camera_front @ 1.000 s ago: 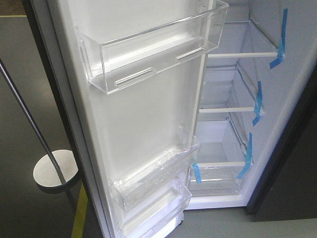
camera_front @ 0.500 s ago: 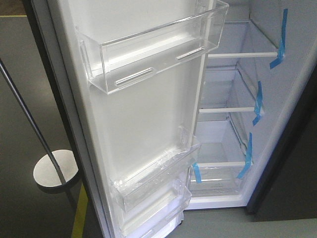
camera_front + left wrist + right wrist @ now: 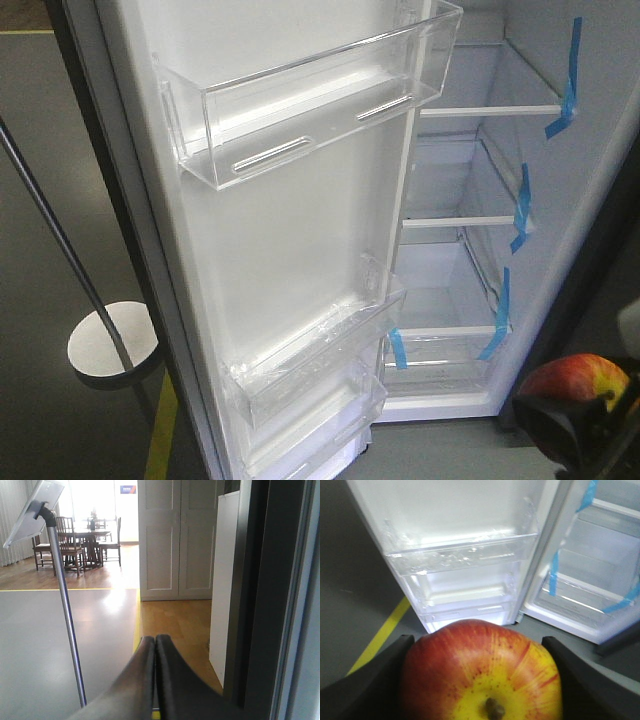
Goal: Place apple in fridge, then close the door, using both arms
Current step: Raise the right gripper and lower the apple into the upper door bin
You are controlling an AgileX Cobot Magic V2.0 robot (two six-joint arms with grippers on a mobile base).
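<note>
Black left gripper (image 3: 155, 640), jaws pressed flat together, nothing between them. A metal pole (image 3: 67, 615) stands off to its left and a dark upright edge is close on its right, likely the door's outer side. I judge it is parked there to push the door shut later. Door (image 3: 290, 230) is swung wide, ahead and left of the right gripper (image 3: 572, 422), its clear bins (image 3: 310, 100) empty. Fridge (image 3: 450, 170) cavity lies ahead of and above that gripper, with bare white-edged shelves (image 3: 490, 110) and blue tape (image 3: 570, 70) at their right ends. Right gripper clamps the apple (image 3: 480, 675) from both sides, stem toward the wrist camera, low and outside the cabinet. A firm hold suits the carry in. Lowest shelf looks the nearest landing spot.
</note>
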